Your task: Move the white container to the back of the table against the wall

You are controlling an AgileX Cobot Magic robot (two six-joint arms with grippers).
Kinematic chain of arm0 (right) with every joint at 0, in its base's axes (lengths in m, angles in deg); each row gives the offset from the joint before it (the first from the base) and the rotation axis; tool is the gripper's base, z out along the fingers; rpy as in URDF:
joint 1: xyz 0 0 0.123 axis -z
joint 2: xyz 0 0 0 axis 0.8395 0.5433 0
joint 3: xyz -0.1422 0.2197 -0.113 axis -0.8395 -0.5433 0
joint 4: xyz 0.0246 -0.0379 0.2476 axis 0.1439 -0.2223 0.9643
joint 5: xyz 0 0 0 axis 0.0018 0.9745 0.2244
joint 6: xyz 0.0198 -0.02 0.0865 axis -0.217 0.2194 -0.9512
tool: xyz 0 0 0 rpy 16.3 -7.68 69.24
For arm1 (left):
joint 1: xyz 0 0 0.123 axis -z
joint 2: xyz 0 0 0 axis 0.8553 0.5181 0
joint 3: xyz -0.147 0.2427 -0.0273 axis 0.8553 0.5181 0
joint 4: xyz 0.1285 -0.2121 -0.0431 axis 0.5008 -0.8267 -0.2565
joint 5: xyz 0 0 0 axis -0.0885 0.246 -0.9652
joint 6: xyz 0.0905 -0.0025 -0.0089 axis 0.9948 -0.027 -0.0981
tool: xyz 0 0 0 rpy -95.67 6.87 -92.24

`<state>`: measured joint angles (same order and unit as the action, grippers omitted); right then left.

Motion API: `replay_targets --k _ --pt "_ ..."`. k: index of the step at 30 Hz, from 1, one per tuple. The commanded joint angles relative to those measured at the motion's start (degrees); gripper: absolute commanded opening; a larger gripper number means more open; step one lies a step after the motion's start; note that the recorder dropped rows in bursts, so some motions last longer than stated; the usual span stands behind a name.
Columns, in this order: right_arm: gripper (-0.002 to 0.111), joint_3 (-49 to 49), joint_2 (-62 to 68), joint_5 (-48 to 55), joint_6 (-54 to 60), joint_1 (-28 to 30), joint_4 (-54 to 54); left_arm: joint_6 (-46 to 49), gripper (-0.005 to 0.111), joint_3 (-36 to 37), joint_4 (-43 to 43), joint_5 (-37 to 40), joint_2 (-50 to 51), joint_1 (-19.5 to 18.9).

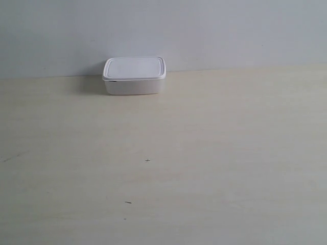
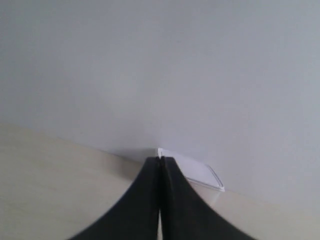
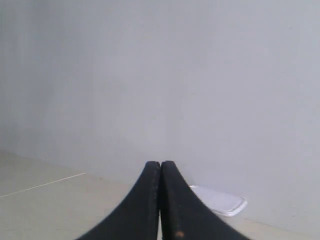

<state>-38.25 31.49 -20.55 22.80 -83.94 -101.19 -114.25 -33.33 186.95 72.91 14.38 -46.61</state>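
Lidded white container [image 1: 134,76] — sitting at the back of the table [image 1: 214,153], far side apparently touching the wall [image 1: 214,30]. Looks finished, so best left alone: no extra nudge, just a check for squareness. Left gripper [image 2: 160,161] pressed together on nothing; right gripper [image 3: 160,164] likewise, both well short of it. Plenty of bare tabletop in front and to either side — only tiny dark specks [image 1: 147,161].

The left gripper [image 2: 160,162] has its two black fingers [image 2: 142,205] pressed flat against each other, tips meeting in a thin seam. The right gripper [image 3: 160,165] looks the same, its black fingers [image 3: 182,212] closed tip to tip, one with a small orange-brown speck. Both point roughly level, not downward.
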Motion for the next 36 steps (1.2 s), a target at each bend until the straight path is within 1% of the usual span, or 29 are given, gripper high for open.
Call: replay_targets --k 1,5,9,13,17,20,22,25,36 --pt "0.000 -0.3 -0.4 -0.1 -0.3 5.9 -0.3 -0.2 0.000 0.2 0.0 0.0 -1.1 -3.2" --pt "0.000 -0.3 -0.4 -0.1 -0.3 11.1 -0.3 -0.2 0.000 0.2 0.0 -0.6 -1.1 -6.9" --pt "0.000 -0.3 -0.4 -0.1 -0.3 15.7 -0.3 -0.2 0.000 0.2 0.0 -0.9 -1.1 -13.0" --pt "0.000 -0.3 -0.4 -0.1 -0.3 19.1 -0.2 -0.2 0.000 0.2 0.0 -0.9 -1.1 -18.8" --pt "0.000 -0.3 -0.4 -0.1 -0.3 22.3 -0.2 -0.2 0.000 0.2 0.0 -0.9 -1.1 -23.2" --pt "0.000 -0.3 -0.4 -0.1 -0.3 24.0 -0.2 -0.2 0.000 0.2 0.0 -0.9 -1.1 -25.8" --pt "0.000 -0.3 -0.4 0.0 -0.3 24.5 -0.2 -0.2 0.000 0.2 0.0 -0.9 -1.1 -27.0" --pt "0.000 -0.3 -0.4 0.0 -0.3 24.5 -0.2 -0.2 0.000 0.2 0.0 -0.9 -1.1 -27.5" --pt "0.000 -0.3 -0.4 0.0 -0.3 24.5 -0.3 -0.2 0.000 0.2 0.0 -0.9 -1.1 -27.5"
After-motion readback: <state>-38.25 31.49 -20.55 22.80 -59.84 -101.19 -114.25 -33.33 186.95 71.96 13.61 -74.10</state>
